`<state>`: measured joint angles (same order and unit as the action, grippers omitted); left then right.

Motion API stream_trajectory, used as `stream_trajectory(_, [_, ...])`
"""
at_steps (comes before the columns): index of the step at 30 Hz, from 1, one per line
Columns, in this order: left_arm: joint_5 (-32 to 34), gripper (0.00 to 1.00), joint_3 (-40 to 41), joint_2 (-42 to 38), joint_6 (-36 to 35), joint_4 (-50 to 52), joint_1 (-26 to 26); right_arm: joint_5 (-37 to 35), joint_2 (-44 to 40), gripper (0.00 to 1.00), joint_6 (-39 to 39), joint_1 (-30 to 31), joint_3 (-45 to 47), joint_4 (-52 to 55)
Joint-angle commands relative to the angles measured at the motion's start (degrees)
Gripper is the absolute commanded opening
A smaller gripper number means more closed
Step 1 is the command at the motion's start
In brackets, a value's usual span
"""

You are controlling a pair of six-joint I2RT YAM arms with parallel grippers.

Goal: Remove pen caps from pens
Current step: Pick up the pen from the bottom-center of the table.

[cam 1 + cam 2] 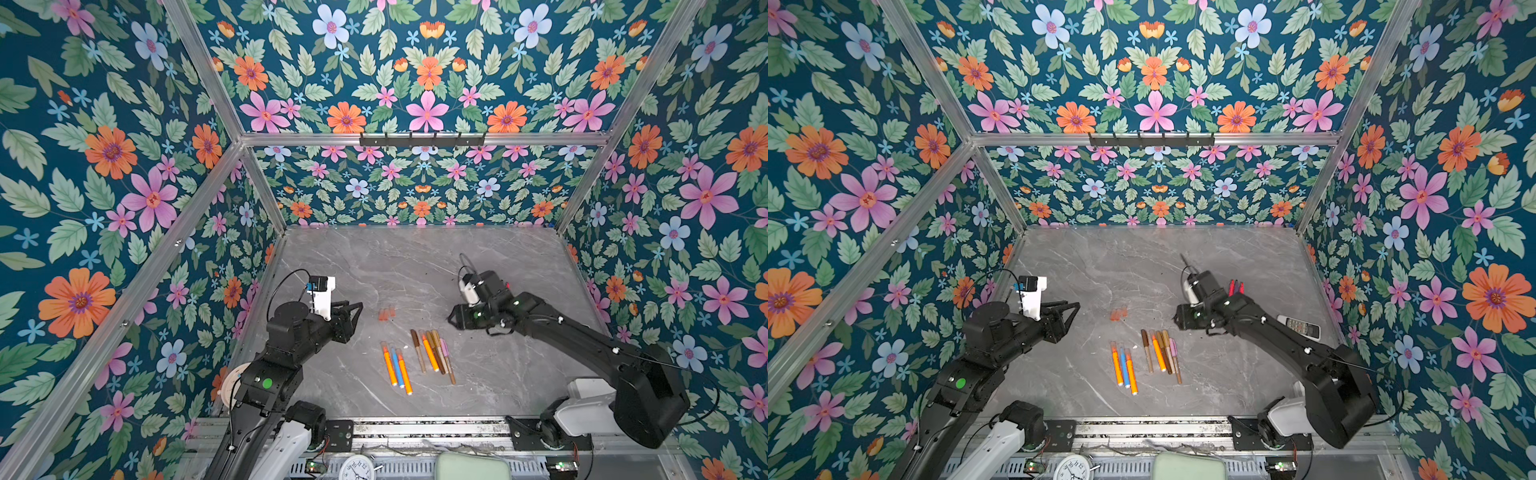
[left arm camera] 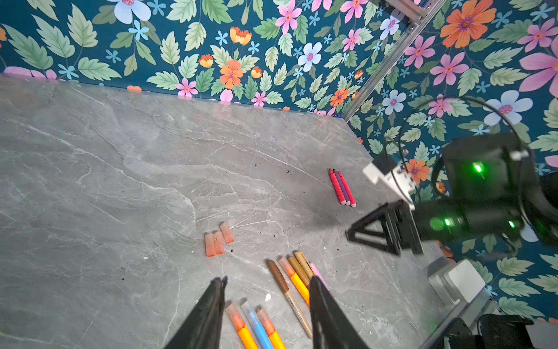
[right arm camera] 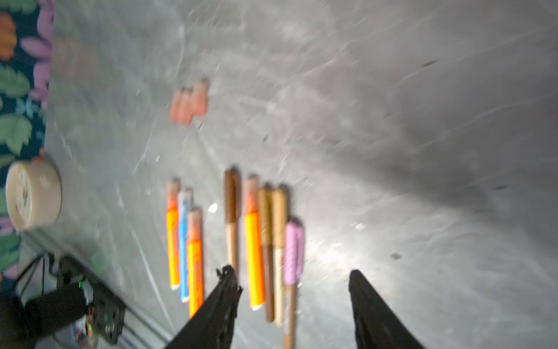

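Left gripper and right gripper are being held spread, empty; pen caps are being seen at eleven o'clock from pens.

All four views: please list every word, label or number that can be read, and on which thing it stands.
No text can be read for certain.
On the clock face: hour numerals, too small to quote.
On the remote control: button marks, too small.
On the brown pen: barrel print, blurred.
On the orange pen: barrel print, blurred.
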<state>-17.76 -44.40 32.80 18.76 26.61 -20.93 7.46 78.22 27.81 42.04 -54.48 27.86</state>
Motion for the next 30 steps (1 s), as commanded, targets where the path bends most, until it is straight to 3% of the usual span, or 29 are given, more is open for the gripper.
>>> stream_trajectory(1, [1.45, 0.48, -0.03, -0.27, -0.48, -0.97, 0.06, -10.83, 0.4, 0.55, 7.83, 11.21, -0.78, 3.22])
stream_trajectory(6, [1.44, 0.47, -0.06, 0.12, -0.23, -1.03, 0.07, -14.35, 10.38, 0.51, 12.61, 23.28, -7.31, 5.79])
stream_trajectory(9, [1.63, 0.48, 0.02, -0.16, -0.22, -1.03, 0.1, -16.2, 18.08, 0.42, 13.11, 27.03, -12.08, 7.65])
stream_trajectory(17, [1.32, 0.48, -0.02, -0.1, -0.29, -0.95, 0.01, -15.31, 28.23, 0.4, 14.5, 30.03, -18.11, 8.57])
stream_trajectory(30, [0.85, 0.48, -0.02, -0.18, -0.39, -0.95, 0.08, -16.74, 30.18, 0.39, 16.48, 30.03, -17.16, 10.32])
